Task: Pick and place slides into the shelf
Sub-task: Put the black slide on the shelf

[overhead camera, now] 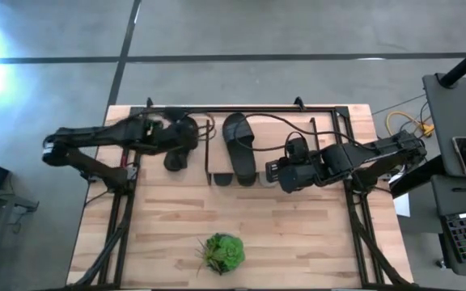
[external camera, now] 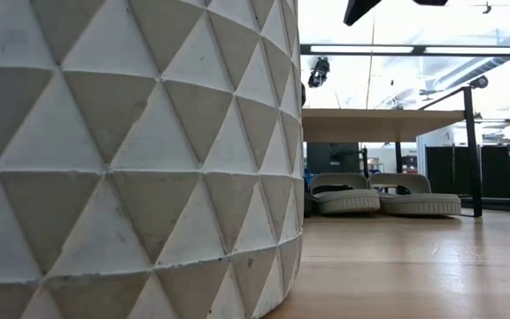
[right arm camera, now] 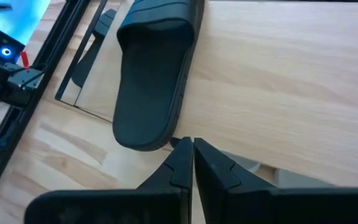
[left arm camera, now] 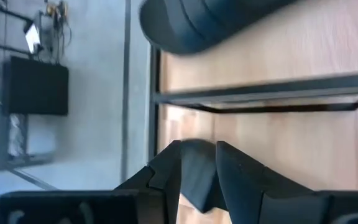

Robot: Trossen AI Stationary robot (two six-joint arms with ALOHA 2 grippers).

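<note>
My left gripper (overhead camera: 176,144) (left arm camera: 197,163) is part open near a black slide (overhead camera: 174,158), just left of the shelf's left end (overhead camera: 209,149). A second black slide (overhead camera: 239,145) (right arm camera: 151,81) (left arm camera: 197,22) lies sole down on the shelf's wooden top (overhead camera: 298,129). Two pale grey slides (external camera: 343,197) (external camera: 417,200) sit on the table under the shelf plank (external camera: 379,113); their ends peek out at its near edge (overhead camera: 253,181). My right gripper (overhead camera: 280,174) (right arm camera: 188,149) is shut, close to the near end of the slide on top, touching nothing that shows. A dark part of the black slide (left arm camera: 197,171) shows beyond the gap between my left gripper's two fingers (left arm camera: 166,171). The fingers slant down toward the table's right, at the shelf. Which part of the slide this is, and whether the slide rests on the table, stays hidden by the gripper.
A small green plant (overhead camera: 222,252) in a white faceted pot (external camera: 131,159) stands near the table's near edge. Black cables run across the shelf top (overhead camera: 281,121). The shelf's wire frame bar (left arm camera: 260,93) crosses in front of my left gripper. Bare tabletop (overhead camera: 314,234) lies in front of the shelf.
</note>
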